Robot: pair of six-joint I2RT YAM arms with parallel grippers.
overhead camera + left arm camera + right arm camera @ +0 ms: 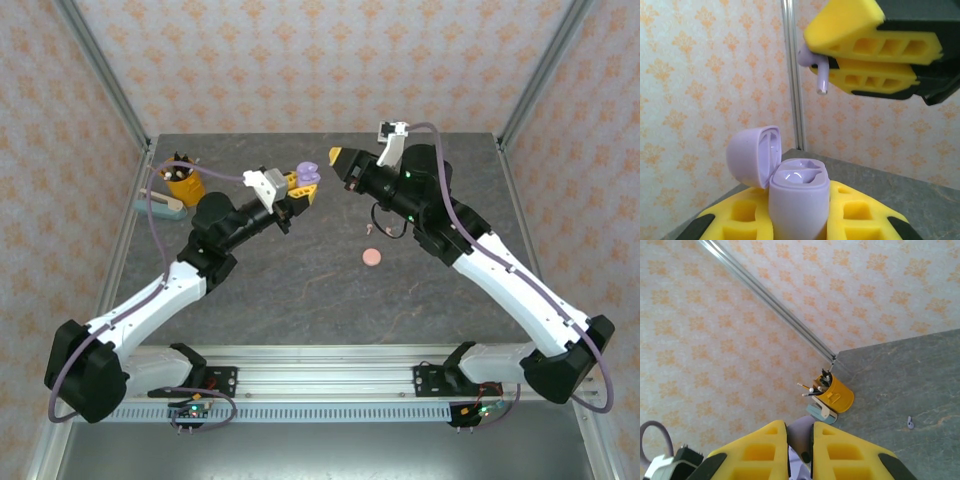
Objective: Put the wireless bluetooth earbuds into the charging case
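We note: right gripper pinches a lilac earbud, stem down, hanging above and slightly right of the open charging case, which the left gripper clamps upright.

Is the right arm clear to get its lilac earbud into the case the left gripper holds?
Probably yes: the case has its lid open, and the earbud in the right gripper points stem-first toward its wells, nothing between.

Earbud above case — cup far left.
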